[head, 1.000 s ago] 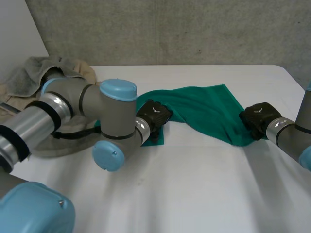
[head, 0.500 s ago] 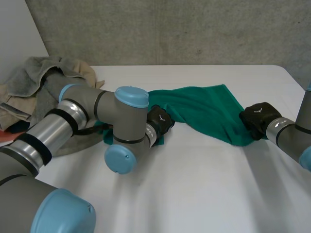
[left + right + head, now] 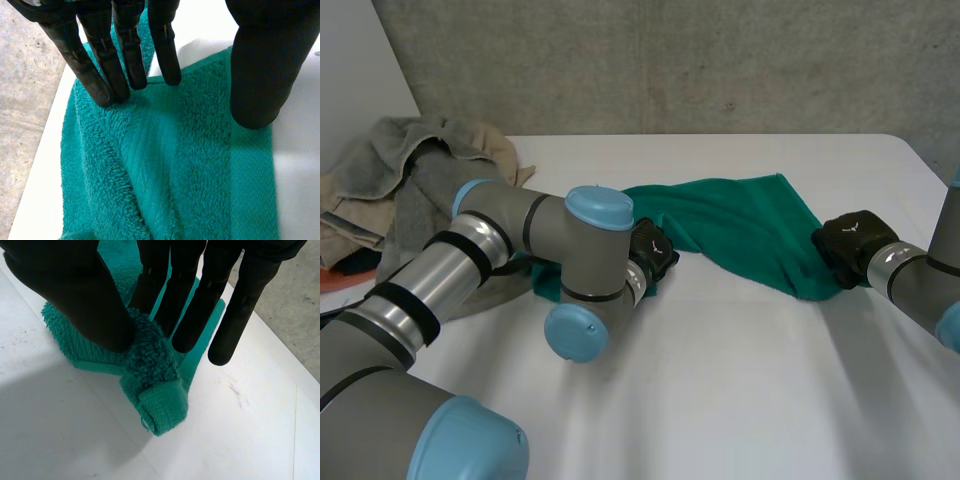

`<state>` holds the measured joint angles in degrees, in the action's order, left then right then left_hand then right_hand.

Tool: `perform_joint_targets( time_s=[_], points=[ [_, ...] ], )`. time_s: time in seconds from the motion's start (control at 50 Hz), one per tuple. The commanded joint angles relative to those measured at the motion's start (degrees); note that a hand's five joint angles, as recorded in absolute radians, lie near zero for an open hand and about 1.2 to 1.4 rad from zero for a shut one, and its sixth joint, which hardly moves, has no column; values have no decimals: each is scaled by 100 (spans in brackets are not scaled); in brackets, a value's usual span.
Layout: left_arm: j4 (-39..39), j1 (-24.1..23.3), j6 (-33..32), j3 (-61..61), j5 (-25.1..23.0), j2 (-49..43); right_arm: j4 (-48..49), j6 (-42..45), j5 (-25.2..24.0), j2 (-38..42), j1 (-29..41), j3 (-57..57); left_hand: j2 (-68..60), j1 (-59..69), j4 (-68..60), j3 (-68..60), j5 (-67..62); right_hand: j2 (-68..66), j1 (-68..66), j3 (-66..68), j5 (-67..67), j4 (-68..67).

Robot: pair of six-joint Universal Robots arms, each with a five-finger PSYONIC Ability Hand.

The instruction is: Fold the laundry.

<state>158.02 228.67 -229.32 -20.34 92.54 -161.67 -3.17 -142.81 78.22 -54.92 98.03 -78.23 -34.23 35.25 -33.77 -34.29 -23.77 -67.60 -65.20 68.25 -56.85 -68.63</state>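
The green towel (image 3: 750, 225) lies rumpled on the white table (image 3: 740, 390), stretched between the two hands.

The left hand (image 3: 651, 250) is at the towel's left end. In the left wrist view its fingers (image 3: 97, 75) are straight and close together, with their tips pressed onto the pile near the towel's edge. The thumb (image 3: 255, 75) stands well apart from them, its tip also down on the towel beside the hem band. The cloth between thumb and fingers lies flat, so this hand is open and presses the towel without gripping it. The left arm (image 3: 510, 220) reaches in across the towel's left end and covers part of it in the head view.

The right hand (image 3: 847, 240) is at the towel's right end. In the right wrist view its thumb (image 3: 75, 295) and straight fingers (image 3: 195, 305) pinch a bunched corner of the towel between them. The hemmed tip of that corner sticks out just past the thumb, toward the table. I cannot tell whether the tip touches the table. From the pinch the towel runs back in a thick fold toward the left hand, and its wide middle is spread on the far side of that fold.

A pile (image 3: 420, 160) of grey and beige laundry sits right beside the towel's left end, beyond the left arm, at the table's edge.
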Motion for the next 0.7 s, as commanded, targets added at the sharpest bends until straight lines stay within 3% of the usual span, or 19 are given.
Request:
perform_joint_targets(
  time_s=[0.02, 0.1, 0.22, 0.32, 0.44, 0.56, 0.58, 0.7],
  points=[
    [1, -7, -42, 13, -8, -5, -17, -1, 0, -1, 14, 1, -1626, 1524, -1672, -1620, -1672, -1240, -1480, 1175, -1315, -1137],
    [18, -15, -60, 22, 9, -13, -26, 7, 0, -1, 23, 1, -4569, 4467, -4614, -4563, -4615, -1240, -1480, 1175, -1315, -1137],
    [45, 2, -69, 13, 264, 118, -34, -1, 0, -10, 23, 1, -4577, 4475, -4623, -4571, -4623, -1240, -1480, 1175, -1315, -1137],
    [-17, 292, 203, -469, 642, 837, -131, -10, -8, -167, 5, 1, -4577, 4475, -4623, -4571, -4623, -1240, -1480, 1175, -1315, -1137],
    [-61, 871, 941, -2094, 142, 2349, -692, 104, -263, -519, -223, 158, -4577, 4475, -4623, -4571, -4623, -1240, -1480, 1175, -1315, -1137],
    [-210, 1496, 1232, -4036, -438, 3826, -2642, 1297, -492, -765, -715, 370, -4577, 4475, -4623, -4571, -4623, -1240, -1480, 1175, -1315, -1137],
    [-332, 1618, 1223, -4491, -613, 4167, -3297, 1795, -483, -844, -820, 370, -4577, 4475, -4623, -4571, -4623, -1240, -1480, 1175, -1315, -1137],
    [-895, 2093, 829, -5996, -1351, 5135, -5181, 3230, -431, -1187, -1163, 107, -4577, 4475, -4623, -4571, -4623, -1240, -1480, 1175, -1315, -1137]
  ],
)
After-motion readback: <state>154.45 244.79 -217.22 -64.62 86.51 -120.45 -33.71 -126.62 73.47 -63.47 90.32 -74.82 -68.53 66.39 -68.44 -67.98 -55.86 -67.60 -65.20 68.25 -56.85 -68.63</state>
